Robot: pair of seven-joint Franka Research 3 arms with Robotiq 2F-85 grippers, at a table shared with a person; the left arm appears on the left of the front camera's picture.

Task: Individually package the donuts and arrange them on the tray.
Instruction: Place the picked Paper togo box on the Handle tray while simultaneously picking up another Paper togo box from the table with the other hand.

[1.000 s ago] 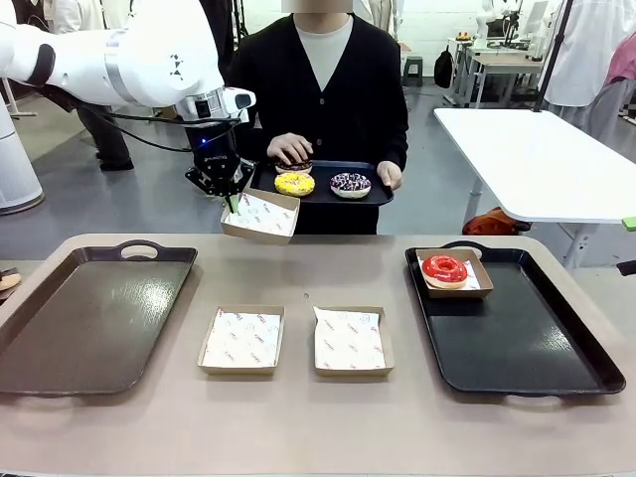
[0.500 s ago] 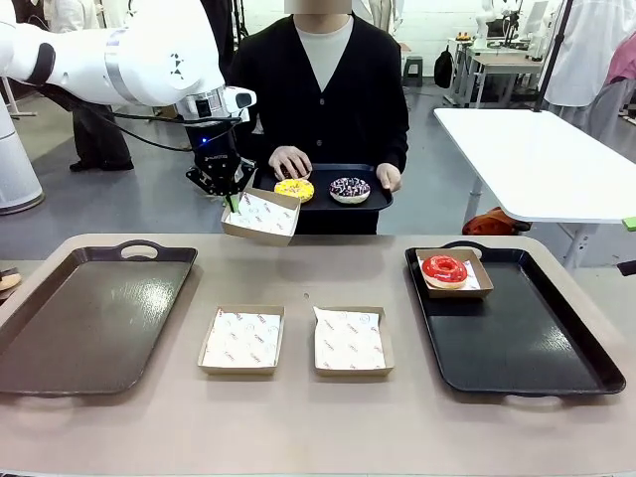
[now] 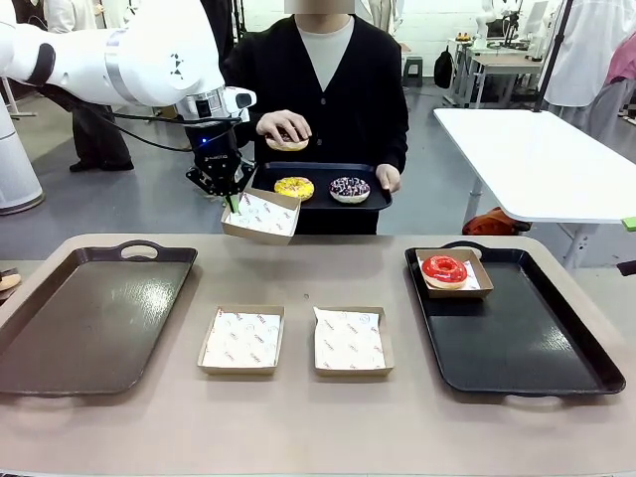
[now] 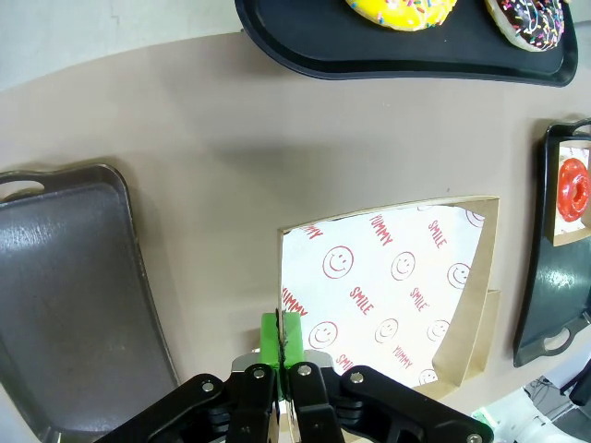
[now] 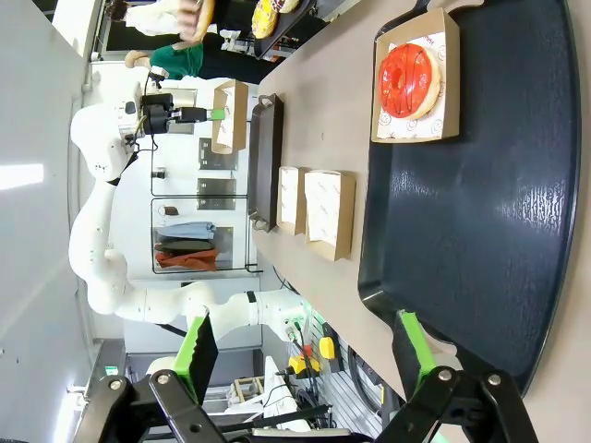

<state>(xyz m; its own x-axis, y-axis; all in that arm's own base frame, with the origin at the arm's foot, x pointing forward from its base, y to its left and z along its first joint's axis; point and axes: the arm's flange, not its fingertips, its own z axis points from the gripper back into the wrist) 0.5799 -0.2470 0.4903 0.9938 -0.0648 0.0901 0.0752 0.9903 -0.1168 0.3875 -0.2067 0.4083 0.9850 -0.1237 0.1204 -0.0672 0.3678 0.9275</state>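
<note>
My left gripper (image 3: 231, 204) is shut on the rim of a paper-lined cardboard box (image 3: 260, 216), holding it in the air beside the person's small black tray (image 3: 323, 200). In the left wrist view the green pads (image 4: 280, 340) pinch the box (image 4: 397, 286) at its edge. A yellow sprinkled donut (image 3: 294, 186) and a dark sprinkled donut (image 3: 350, 187) lie on that small tray. Above it, the person's hand holds another donut (image 3: 286, 142). A red-glazed donut (image 3: 444, 269) sits boxed on the right-hand tray (image 3: 517, 343). My right gripper (image 5: 305, 355) hangs open out past that tray's right side.
Two open lined boxes (image 3: 241, 339) (image 3: 349, 340) lie side by side at the table's middle front. A large brown tray (image 3: 89, 318) lies at the left. The person stands at the far edge, one hand under the small tray.
The person's hand has lifted a donut off the small tray and raised it. My left gripper and its box have stayed in place.
</note>
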